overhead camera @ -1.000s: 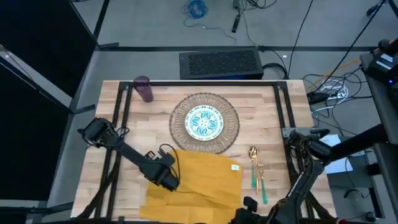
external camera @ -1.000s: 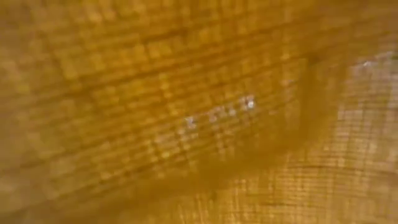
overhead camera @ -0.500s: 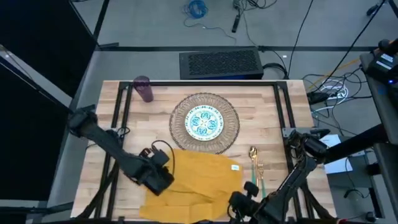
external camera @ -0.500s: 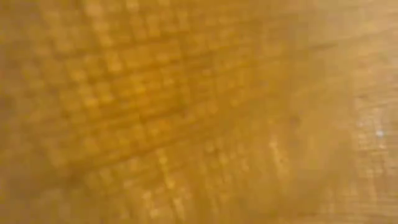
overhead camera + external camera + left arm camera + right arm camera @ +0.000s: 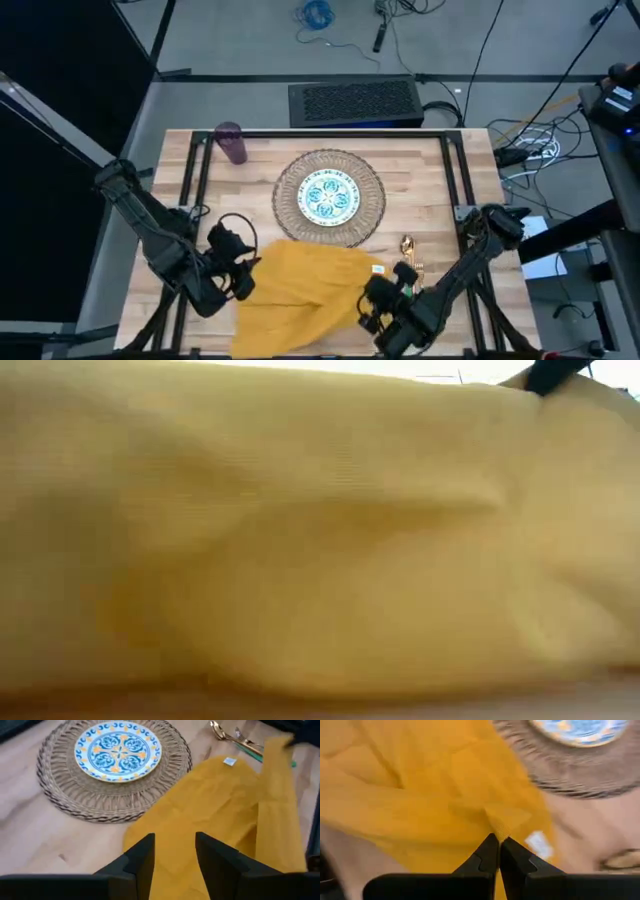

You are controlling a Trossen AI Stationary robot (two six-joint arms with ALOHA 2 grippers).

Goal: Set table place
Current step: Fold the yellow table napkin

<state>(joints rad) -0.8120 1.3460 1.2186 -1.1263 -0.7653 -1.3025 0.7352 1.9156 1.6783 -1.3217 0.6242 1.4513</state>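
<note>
Your right gripper (image 5: 498, 842) is clenched on a pinched fold of the mustard-yellow cloth napkin (image 5: 300, 290), fingertips together w/ fabric between them, near the napkin's small white tag (image 5: 538, 843). In the high view this gripper (image 5: 380, 300) sits at the napkin's right edge, near the table's front.

Your left gripper (image 5: 174, 851) is released: fingers apart, hovering over the napkin's left part, cloth visible in the gap, not gripped. High view puts it (image 5: 240, 270) at the napkin's left edge.

Napkin lies rumpled on the light wooden plank table (image 5: 215, 205), just in front of the round woven straw mat (image 5: 329, 197), which carries the small teal-patterned white plate (image 5: 330, 195).

Gold fork and spoon w/ teal handles (image 5: 410, 255) lie right of the napkin, partly hidden by the right arm. Purple cup (image 5: 231, 142) stands at far left corner, well apart.

Low view: filled by yellow cloth.
</note>
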